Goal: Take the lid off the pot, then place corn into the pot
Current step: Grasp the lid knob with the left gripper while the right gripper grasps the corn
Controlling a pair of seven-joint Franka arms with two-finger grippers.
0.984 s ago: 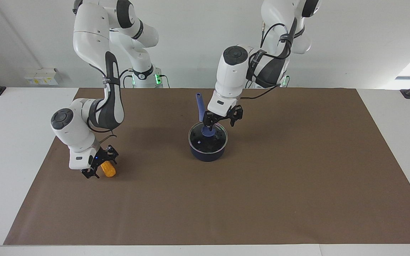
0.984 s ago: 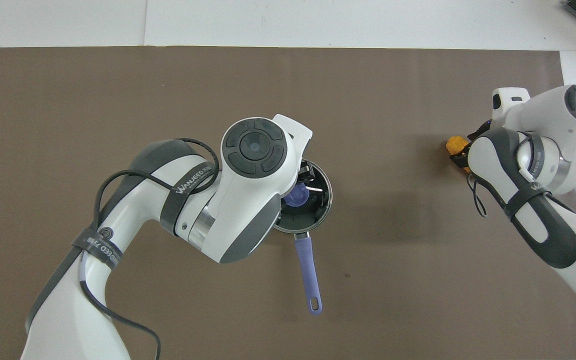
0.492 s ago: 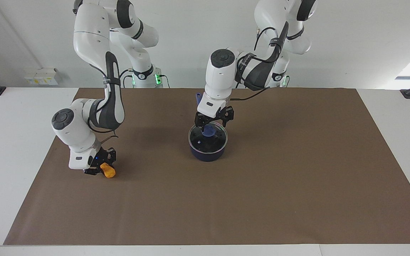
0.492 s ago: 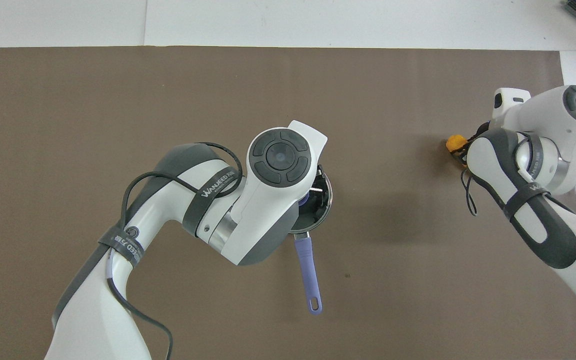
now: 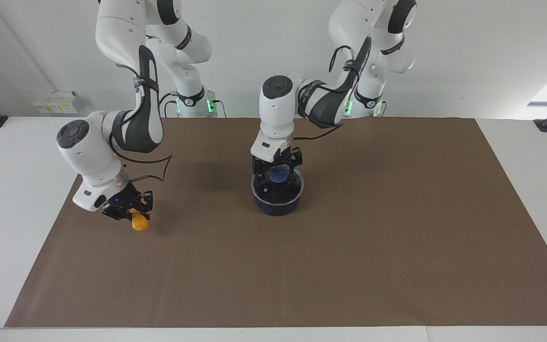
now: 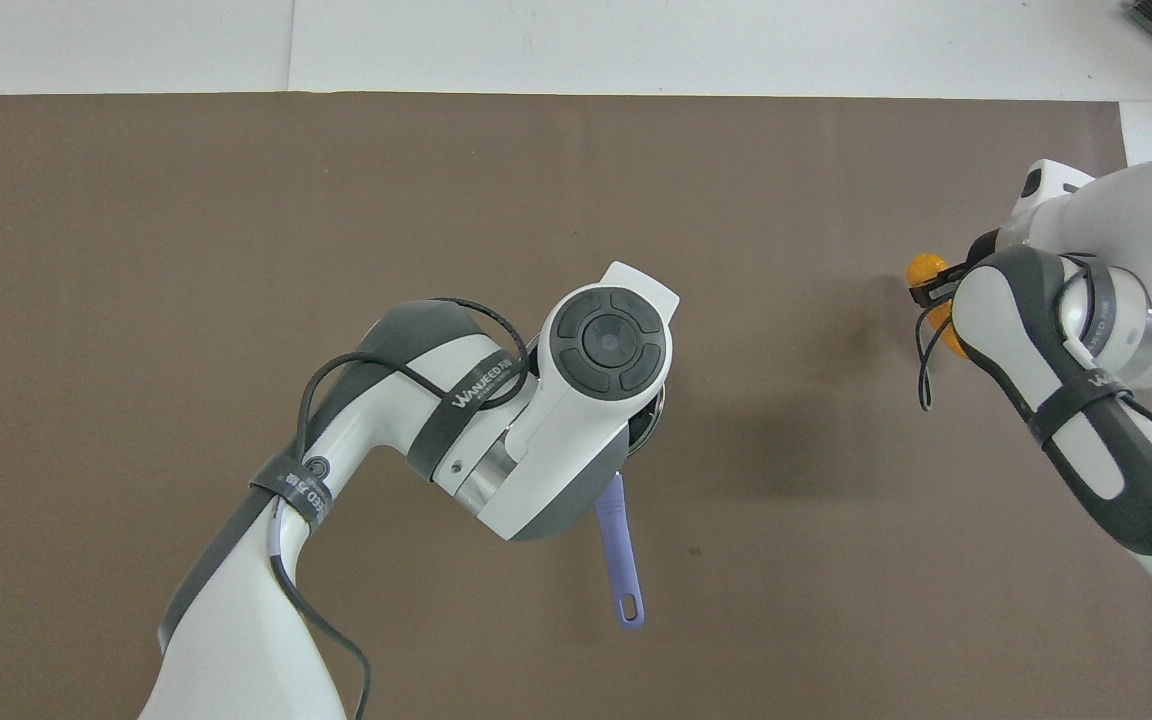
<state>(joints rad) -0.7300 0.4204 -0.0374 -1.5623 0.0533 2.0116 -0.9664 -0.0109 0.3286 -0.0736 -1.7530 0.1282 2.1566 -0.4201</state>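
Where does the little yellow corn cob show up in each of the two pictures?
Facing view: the corn hangs from the right hand, at the picture's left, above the brown mat.
Overhead view: the corn peeks out at the picture's right edge, beside the right arm.
Shared landmark: the pot, mid-mat; its blue handle.

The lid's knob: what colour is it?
Blue. The knob at the centre of the clear lid shows best in the facing view; overhead, the left arm covers it.
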